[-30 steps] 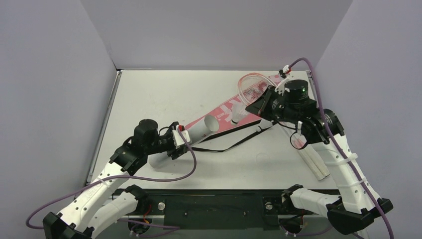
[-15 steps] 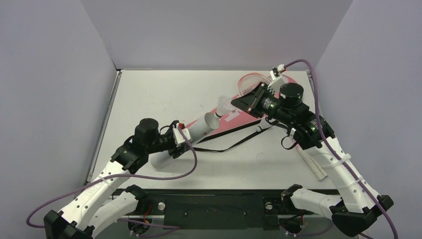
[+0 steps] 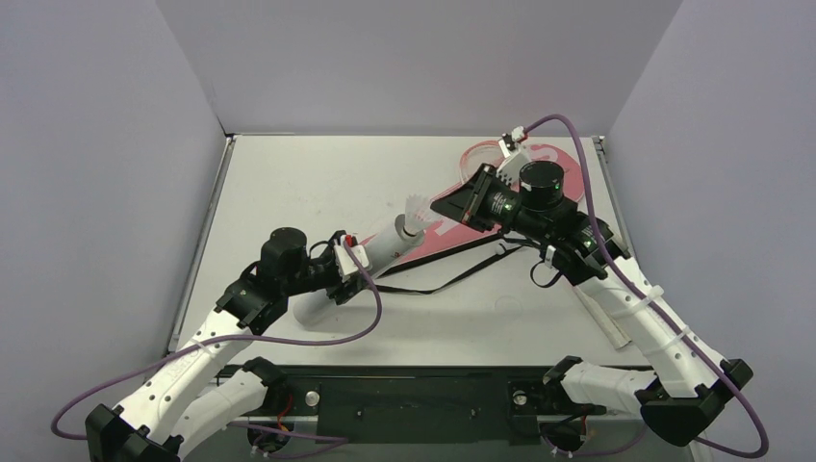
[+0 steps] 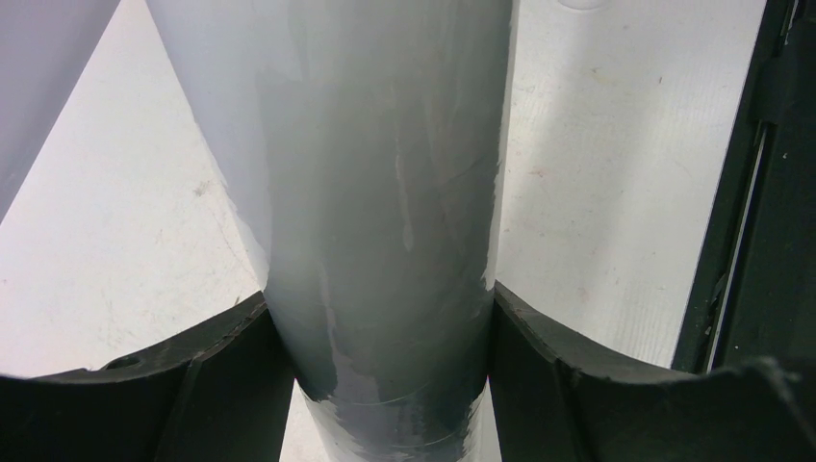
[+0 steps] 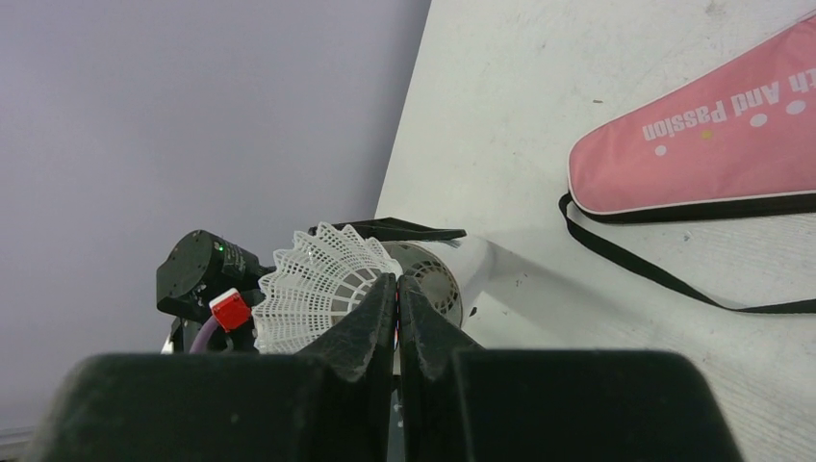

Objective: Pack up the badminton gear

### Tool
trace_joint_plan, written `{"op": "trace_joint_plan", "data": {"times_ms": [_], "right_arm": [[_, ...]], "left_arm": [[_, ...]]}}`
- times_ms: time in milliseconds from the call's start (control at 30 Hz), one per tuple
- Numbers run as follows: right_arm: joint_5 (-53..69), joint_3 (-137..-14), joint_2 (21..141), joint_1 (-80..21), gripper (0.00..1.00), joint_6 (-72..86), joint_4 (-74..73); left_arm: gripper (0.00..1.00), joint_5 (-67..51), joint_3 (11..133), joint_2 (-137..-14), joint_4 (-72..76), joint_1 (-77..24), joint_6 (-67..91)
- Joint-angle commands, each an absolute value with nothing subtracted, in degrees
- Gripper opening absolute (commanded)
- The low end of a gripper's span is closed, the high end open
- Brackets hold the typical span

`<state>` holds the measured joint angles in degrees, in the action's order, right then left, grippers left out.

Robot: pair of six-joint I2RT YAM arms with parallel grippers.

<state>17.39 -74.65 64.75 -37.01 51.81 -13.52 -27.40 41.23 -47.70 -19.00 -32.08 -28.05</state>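
We are clasping the white tube (image 4: 385,221) in the left gripper (image 3: 344,270). Its two black fingers (image 4: 587,395) are standing wide apart and pressing on the tube's flanks, one on each side. The tube is running straight out ahead of this gripper, and a shorter length is sticking out behind it. The open mouth is pointing away from the left gripper, toward the right one.

We are pinching a white shuttlecock (image 5: 318,284) in the right gripper (image 5: 396,294). The fingers are pressed together on the rim of its net-like skirt, so the shuttlecock is hanging off the fingertips, just to their left in the wrist view. Directly ahead of those fingertips, the tube's round mouth is facing us. The shuttlecock's cork end is inside it.

The pink racket cover (image 5: 702,144) is lying flat on the white table (image 3: 318,183), ahead and to the right of the right gripper's fingertips, with white lettering on it. Its black strap (image 5: 654,274) is trailing across the table nearer to the gripper than the cover. Seen from above, thin pink racket frames (image 3: 471,157) are showing behind the right wrist, partly hidden by it.
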Motion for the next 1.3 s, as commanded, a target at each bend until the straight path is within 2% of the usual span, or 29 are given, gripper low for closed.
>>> {"op": "trace_joint_plan", "data": {"times_ms": [0,167,233,367,500,1267], "right_arm": [[17.64,-76.16,66.49,-38.49,0.00,47.85,-14.73],[17.94,-77.32,66.69,-39.04,0.06,44.46,-19.14],[18.21,-78.04,66.72,-39.16,0.12,43.33,-20.65],[18.07,-79.44,66.80,-39.47,0.35,40.92,-23.96],[17.78,-79.18,66.19,-39.54,0.45,39.69,-25.49],[19.71,-81.54,76.72,-42.13,0.42,35.98,-30.94]], "left_arm": [[0.09,-28.18,43.46,-46.96,-14.20,-31.54,-26.09],[0.08,-29.08,43.76,-47.36,-14.11,-31.55,-25.47],[0.07,-29.09,43.78,-47.45,-13.88,-31.55,-25.41],[0.07,-29.39,44.16,-47.58,-14.00,-31.53,-25.46],[0.07,-29.49,44.49,-47.59,-14.50,-31.55,-25.70],[0.07,-32.72,45.42,-46.79,-16.73,-31.54,-29.74]]}}
